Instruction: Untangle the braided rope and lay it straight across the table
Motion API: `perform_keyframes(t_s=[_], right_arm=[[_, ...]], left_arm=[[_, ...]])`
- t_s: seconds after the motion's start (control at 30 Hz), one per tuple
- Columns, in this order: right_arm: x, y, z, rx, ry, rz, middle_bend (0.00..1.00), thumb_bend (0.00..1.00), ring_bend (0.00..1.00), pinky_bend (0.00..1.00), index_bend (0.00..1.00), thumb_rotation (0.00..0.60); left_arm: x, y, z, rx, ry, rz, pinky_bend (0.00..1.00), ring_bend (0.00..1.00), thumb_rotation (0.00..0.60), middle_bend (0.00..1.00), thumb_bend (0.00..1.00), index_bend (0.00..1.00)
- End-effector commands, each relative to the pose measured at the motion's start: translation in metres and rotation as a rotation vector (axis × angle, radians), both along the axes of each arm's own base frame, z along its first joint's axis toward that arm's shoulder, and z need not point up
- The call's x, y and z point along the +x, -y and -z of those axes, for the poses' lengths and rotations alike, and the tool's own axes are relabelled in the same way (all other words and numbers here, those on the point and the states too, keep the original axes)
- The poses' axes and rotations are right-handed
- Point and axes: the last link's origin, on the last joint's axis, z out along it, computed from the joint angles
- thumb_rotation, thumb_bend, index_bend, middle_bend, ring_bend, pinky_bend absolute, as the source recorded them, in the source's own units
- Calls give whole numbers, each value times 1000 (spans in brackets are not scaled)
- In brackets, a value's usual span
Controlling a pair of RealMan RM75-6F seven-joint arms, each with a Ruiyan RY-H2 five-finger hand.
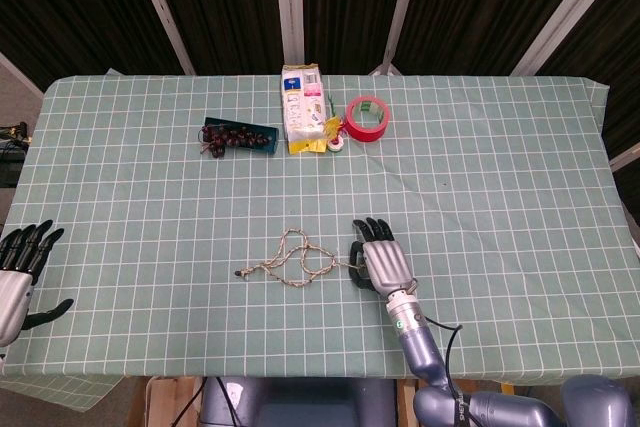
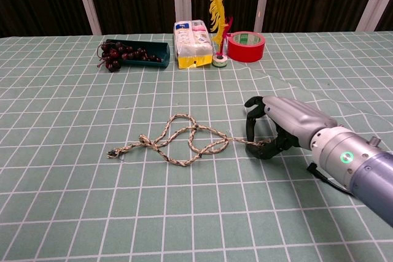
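Observation:
The braided rope (image 1: pixel 291 260) lies in tangled loops on the green checked cloth, left of the table's middle near the front. Its loose left end (image 2: pixel 112 152) rests flat. Its right end runs under my right hand (image 2: pixel 277 128), whose fingers (image 2: pixel 250 121) curl down over it, with the thumb closing from below; the hand pinches that rope end against the cloth. In the head view the right hand (image 1: pixel 381 264) sits just right of the loops. My left hand (image 1: pixel 20 269) hangs off the table's left front edge, fingers apart and empty.
Along the back stand a teal tray of dark cherries (image 1: pixel 238 136), a white and yellow packet (image 1: pixel 302 107), a small yellow feathered item (image 2: pixel 217 23) and a red tape roll (image 1: pixel 366 117). The table edge (image 1: pixel 300 377) runs several squares in front of the right hand.

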Motion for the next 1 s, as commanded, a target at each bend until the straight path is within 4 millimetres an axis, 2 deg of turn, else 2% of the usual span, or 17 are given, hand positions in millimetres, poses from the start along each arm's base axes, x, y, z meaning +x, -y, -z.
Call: perform_keyframes(t_s=[0.03,0.2,0.33,0.43,0.63,0.83,1.0], right_arm=[[1,-1,-6,-6,14,-7,144,423,0,0,630,600],[5,-3,-14,-10,34,-17,144,423,0,0,631,600],[7,-7,-19,-5,48,-14,144,423,0,0,631,600],[7,-10,-22,0,55,-2,144,424,0,0,631,600],[4,-12,-32,-8,61,15,144,426,0,0,635,600],[2,-10,-46,-29,67,26,144,426,0,0,635,600],[0,-8,-56,-43,71,35,144,428,0,0,635,600]], left_arm=[[3,-1,2,-8,-4,10,0,0,600,0,44,39],[21,-8,12,-50,11,47,0,0,600,0,98,89],[50,-22,28,-108,43,91,0,0,600,0,157,143],[80,-38,48,-163,65,111,0,0,600,2,229,209],[120,-64,88,-219,82,114,0,0,600,55,316,318],[145,-79,130,-268,105,41,0,0,600,75,347,393],[157,-83,158,-291,84,12,0,0,600,88,374,422]])
